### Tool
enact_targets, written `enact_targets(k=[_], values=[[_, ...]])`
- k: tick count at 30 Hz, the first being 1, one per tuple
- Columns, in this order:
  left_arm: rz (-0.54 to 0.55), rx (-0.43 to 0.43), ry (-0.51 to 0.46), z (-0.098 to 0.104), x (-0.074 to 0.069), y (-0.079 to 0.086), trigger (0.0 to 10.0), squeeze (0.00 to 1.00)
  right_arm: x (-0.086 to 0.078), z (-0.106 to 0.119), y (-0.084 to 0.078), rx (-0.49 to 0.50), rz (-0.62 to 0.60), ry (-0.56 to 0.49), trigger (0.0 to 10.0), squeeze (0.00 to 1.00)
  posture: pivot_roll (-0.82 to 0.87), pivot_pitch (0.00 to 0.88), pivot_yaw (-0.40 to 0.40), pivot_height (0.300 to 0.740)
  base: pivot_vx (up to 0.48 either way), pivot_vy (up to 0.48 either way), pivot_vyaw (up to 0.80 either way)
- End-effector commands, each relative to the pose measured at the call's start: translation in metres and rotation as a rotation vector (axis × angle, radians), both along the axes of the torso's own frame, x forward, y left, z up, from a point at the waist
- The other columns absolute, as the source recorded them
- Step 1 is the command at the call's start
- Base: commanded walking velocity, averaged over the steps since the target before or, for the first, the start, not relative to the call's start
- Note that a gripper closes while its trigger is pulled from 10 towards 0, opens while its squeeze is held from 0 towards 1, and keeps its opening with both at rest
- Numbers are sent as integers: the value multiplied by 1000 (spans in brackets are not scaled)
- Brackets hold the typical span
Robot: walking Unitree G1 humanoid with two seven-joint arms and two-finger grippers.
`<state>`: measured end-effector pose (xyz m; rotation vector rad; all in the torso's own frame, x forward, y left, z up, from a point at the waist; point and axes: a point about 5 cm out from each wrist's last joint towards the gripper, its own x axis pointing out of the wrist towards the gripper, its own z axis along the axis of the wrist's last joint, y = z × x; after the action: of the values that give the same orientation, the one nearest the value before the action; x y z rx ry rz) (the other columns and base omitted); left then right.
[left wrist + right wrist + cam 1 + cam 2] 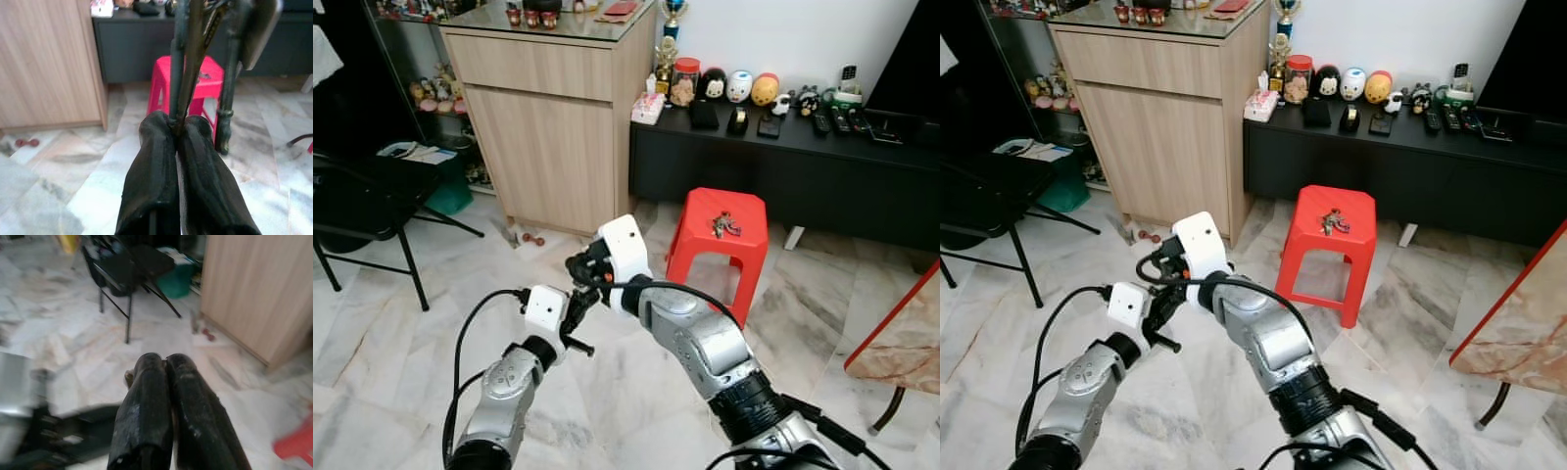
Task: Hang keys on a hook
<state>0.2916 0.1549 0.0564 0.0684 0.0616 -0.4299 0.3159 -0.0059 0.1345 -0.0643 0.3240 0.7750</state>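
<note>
A bunch of keys (724, 225) lies on top of a red plastic stool (717, 257) on the marble floor, in front of the black console. Both arms are raised over the floor, short of the stool and to its left. My left gripper (579, 307) is shut on a thin, brownish metal piece; in its wrist view, stiff, dark rods stand just past the tips. My right gripper (576, 266) points left, just above the left one. Its fingers (146, 382) are pressed together and hold nothing. The stool (188, 85) stands ahead of the left gripper.
A tall wooden cabinet (553, 127) stands at the back left. A low black console (783, 176) beside it carries figurines and remotes. A black folding chair (362, 201) is on the left, and a marble table edge (906, 338) is at the right.
</note>
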Motion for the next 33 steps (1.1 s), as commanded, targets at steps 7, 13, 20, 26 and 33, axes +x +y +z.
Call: enact_targets(k=[7, 13, 20, 26, 33], values=[[-23, 44, 48, -9, -6, 5, 0, 0, 0, -9, -6, -42, 0, -8, 10000, 0, -63, 0, -45, 740, 0, 0, 0], [-45, 56, 53, -9, -8, 7, 0, 0, 2, -13, -9, -82, -7, -17, 10000, 0, -62, 0, -44, 740, 0, 0, 0], [-59, 64, 57, -8, -10, 11, 0, 0, 5, -19, -19, -147, -8, -30, 10000, 0, -59, 0, -44, 740, 0, 0, 0], [-66, 70, 58, -7, -9, 12, 0, 0, 8, -23, -26, -205, -9, -42, 10000, 0, -61, 0, -43, 740, 0, 0, 0], [-71, 68, 54, -5, -9, 12, 0, 0, 5, -28, -26, -231, 11, -38, 10000, 0, -60, 0, -44, 740, 0, 0, 0]])
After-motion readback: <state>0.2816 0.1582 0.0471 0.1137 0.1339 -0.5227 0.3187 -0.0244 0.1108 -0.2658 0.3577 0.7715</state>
